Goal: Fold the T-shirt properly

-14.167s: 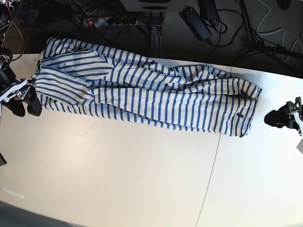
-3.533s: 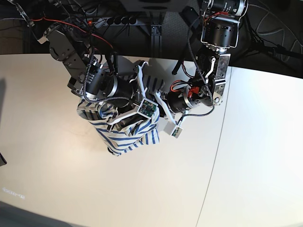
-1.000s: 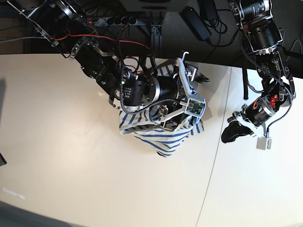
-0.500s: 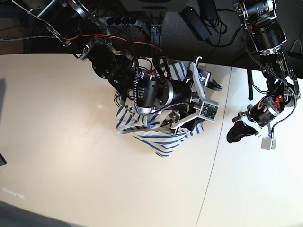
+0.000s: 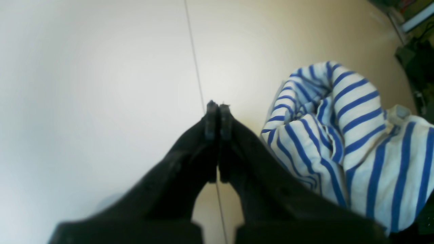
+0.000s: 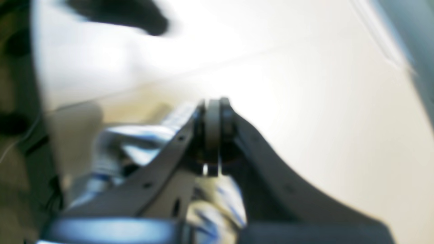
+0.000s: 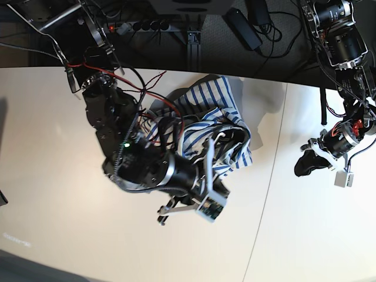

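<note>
The T-shirt [image 7: 218,111], cream-white with blue stripes, lies bunched in a heap at the middle back of the table. It also shows in the left wrist view [image 5: 342,135]. My right gripper [image 6: 213,108] is shut with nothing between its fingers, and striped cloth [image 6: 135,142] lies just below it; this view is blurred. In the base view the right arm [image 7: 167,170] lies over the heap's front edge and hides its fingertips. My left gripper [image 7: 306,165] is shut and empty, right of the heap, over the table seam [image 5: 196,67].
The white table [image 7: 70,223] has a thin seam [image 7: 267,200] running front to back, right of the heap. Behind the back edge are a power strip [image 7: 138,26], cables and a black adapter [image 7: 244,28] on the dark floor.
My right arm has swung toward the front of the table, uncovering more of the heap at the back. My left gripper has drifted slightly right and closed.
</note>
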Controlling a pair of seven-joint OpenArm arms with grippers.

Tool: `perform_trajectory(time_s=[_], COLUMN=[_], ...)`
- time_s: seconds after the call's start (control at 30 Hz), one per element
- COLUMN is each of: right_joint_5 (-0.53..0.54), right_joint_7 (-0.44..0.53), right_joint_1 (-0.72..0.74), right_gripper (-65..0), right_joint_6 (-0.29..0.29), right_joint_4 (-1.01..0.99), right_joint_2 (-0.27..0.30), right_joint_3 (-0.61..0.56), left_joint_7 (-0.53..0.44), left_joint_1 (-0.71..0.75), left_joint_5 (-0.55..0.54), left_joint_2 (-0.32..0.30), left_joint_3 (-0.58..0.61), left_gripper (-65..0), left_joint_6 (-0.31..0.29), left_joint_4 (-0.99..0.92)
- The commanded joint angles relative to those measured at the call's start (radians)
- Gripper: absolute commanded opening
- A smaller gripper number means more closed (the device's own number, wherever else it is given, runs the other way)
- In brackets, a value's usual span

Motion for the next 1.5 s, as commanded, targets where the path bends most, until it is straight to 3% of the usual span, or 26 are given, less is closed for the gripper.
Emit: perform_trajectory(time_s=[0.0, 0.13, 0.17, 0.23, 0.27, 0.37, 0.47, 0.67, 0.77, 0.97, 1.0, 1.03, 1.13, 1.3, 1.47], right_joint_5=[0.028, 0.095, 0.116, 0.193, 0.242, 0.409, 0.469, 0.372, 0.268, 0.222, 0.229, 0.238, 0.282, 0.291, 0.407], right_joint_7=[0.019, 0.018, 0.017, 0.004, -0.011, -0.111, -0.115, -0.052, -0.008, 0.031, 0.031, 0.030, 0.026, 0.026, -0.018], right_joint_1=[0.024, 0.021, 0.021, 0.017, 0.011, -0.005, -0.038, -0.077, -0.076, -0.076, -0.076, -0.076, -0.076, -0.076, -0.079], right_gripper=[-65.0, -65.0, -54.6, -25.6, -19.7, -20.5, -20.5, -20.5, -20.5, -20.7, -23.0, -30.0, -65.0, -65.0, -65.0], right_joint_6=[0.055, 0.055, 0.054, 0.054, 0.054, 0.060, 0.066, 0.069, 0.065, 0.062, 0.062, 0.062, 0.062, 0.062, 0.066], right_joint_4=[0.016, 0.015, 0.014, 0.011, 0.010, 0.010, 0.010, 0.009, -0.006, -0.039, -0.041, -0.041, -0.041, -0.040, -0.006], right_joint_2=[0.025, 0.142, 0.169, 0.226, 0.252, 0.288, 0.301, 0.301, 0.301, 0.301, 0.299, 0.299, 0.299, 0.299, 0.295], right_joint_3=[0.035, 0.125, 0.138, 0.148, 0.148, 0.141, 0.118, -0.027, -0.100, -0.121, -0.121, -0.122, -0.122, -0.122, -0.122], left_joint_7=[-0.016, -0.010, -0.011, -0.011, -0.011, -0.011, -0.011, -0.018, -0.018, -0.018, -0.018, -0.018, -0.019, -0.019, -0.037], left_joint_1=[-0.016, -0.016, -0.016, -0.016, -0.016, -0.016, -0.016, -0.017, -0.016, -0.017, -0.017, -0.017, -0.017, -0.017, -0.017], left_joint_5=[-0.022, -0.022, -0.023, -0.022, -0.022, -0.021, -0.021, -0.022, -0.021, -0.021, -0.021, -0.021, -0.021, -0.021, -0.001], left_joint_2=[-0.017, -0.027, -0.031, -0.031, -0.030, -0.031, -0.031, -0.030, -0.031, -0.031, -0.031, -0.031, -0.031, -0.031, -0.031], left_joint_3=[-0.003, -0.003, -0.003, -0.003, -0.003, -0.003, -0.003, -0.003, -0.003, -0.003, -0.003, -0.003, -0.003, -0.003, -0.003], left_gripper=[-65.0, -65.0, -65.0, -65.0, -65.0, -65.0, -65.0, -65.0, -65.0, -65.0, -65.0, -65.0, -65.0, -65.0, -65.0], left_joint_6=[-0.012, -0.012, -0.012, -0.012, -0.012, -0.012, -0.012, -0.012, -0.012, -0.012, -0.012, -0.012, -0.012, -0.012, -0.012], left_joint_4=[0.019, 0.019, 0.019, 0.019, 0.019, 0.019, 0.019, 0.019, 0.019, 0.019, 0.019, 0.019, 0.019, 0.019, 0.019])
